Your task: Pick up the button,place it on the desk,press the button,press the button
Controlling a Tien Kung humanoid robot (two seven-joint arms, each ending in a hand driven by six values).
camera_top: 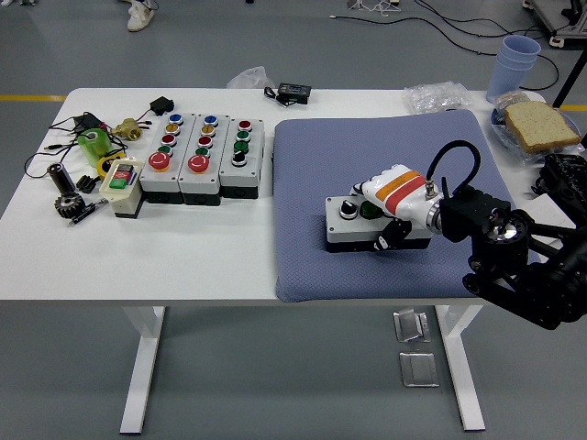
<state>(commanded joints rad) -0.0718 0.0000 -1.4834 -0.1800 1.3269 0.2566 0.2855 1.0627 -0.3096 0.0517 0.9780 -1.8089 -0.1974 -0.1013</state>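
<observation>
R hand (393,194) fingers clamp button box (347,223) on blue mat (303,156).

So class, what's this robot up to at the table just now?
The robot's right hand is wrapped over a small grey button box sitting on the blue mat at the right of the white table. The fingers grip the box, which looks set down on the mat; no button is clearly being pressed yet. Three more button boxes stand untouched at the left beside some small tools. The left arm is not in view.
</observation>
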